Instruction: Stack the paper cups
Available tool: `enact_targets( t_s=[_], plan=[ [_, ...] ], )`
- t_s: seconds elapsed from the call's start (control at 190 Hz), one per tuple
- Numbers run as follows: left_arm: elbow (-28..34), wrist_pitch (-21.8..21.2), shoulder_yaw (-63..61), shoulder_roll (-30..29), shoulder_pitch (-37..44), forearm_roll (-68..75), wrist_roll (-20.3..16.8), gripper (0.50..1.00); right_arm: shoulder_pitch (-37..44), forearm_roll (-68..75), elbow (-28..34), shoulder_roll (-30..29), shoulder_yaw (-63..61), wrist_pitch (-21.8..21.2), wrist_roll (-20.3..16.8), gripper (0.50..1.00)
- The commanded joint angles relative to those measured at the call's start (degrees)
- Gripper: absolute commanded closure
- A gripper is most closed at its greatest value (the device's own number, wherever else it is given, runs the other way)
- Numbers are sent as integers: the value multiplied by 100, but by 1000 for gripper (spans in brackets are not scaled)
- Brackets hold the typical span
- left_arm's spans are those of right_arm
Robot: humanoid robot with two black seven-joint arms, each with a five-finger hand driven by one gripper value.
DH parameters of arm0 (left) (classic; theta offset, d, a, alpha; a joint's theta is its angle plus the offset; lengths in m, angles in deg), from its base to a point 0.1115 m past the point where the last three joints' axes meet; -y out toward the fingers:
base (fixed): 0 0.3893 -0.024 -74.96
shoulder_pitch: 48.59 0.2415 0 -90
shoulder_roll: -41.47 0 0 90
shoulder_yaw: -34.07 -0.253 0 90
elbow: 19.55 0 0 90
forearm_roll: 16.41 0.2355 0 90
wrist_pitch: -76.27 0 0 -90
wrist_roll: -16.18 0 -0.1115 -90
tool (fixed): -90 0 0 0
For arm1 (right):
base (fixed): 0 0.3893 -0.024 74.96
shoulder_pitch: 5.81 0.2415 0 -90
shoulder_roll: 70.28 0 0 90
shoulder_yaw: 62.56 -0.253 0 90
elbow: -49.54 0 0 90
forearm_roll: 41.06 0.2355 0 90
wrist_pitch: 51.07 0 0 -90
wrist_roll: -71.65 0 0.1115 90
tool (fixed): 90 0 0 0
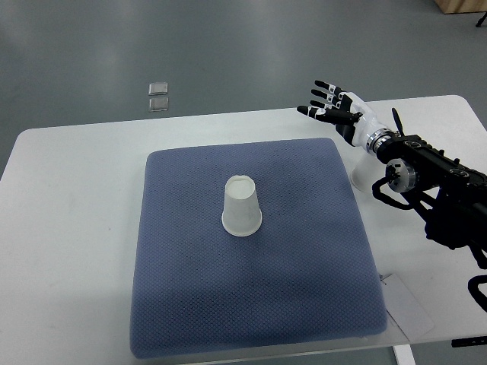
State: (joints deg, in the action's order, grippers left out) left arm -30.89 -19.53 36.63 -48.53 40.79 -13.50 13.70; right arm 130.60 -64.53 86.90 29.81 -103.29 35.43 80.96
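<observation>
A white paper cup (242, 207) stands upside down, wide rim on the cloth, near the middle of the blue-grey mat (190, 304). It may be more than one cup nested; I cannot tell. My right hand (332, 107) hovers over the table's far right part, beyond the mat's far right corner, fingers spread and holding nothing. It is well apart from the cup. Under the right forearm a small white object (358, 179), possibly another cup, shows partly beside the mat's right edge.
The mat lies on a white table (68, 213). A white paper tag (407, 304) lies near the mat's near right corner. Two small clear squares (158, 96) sit on the grey floor beyond the table.
</observation>
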Motion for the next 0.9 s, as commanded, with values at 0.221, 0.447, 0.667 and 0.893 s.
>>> enact_targets(
  t_s=[0.221, 0.447, 0.667, 0.893],
  plan=[
    [0, 0, 0, 0, 0, 0, -7, 500, -18, -61, 79, 82, 22, -335, 9, 583],
    [0, 0, 0, 0, 0, 0, 1, 500, 17, -1300, 377, 591, 153, -660, 18, 585],
    [0, 0, 0, 0, 0, 0, 2, 500, 254, -2987, 1160, 1523, 944, -959, 229, 585],
    [0, 0, 0, 0, 0, 0, 2, 500, 694, -4500, 1538, 2147, 1639, -1162, 378, 585]
  ],
)
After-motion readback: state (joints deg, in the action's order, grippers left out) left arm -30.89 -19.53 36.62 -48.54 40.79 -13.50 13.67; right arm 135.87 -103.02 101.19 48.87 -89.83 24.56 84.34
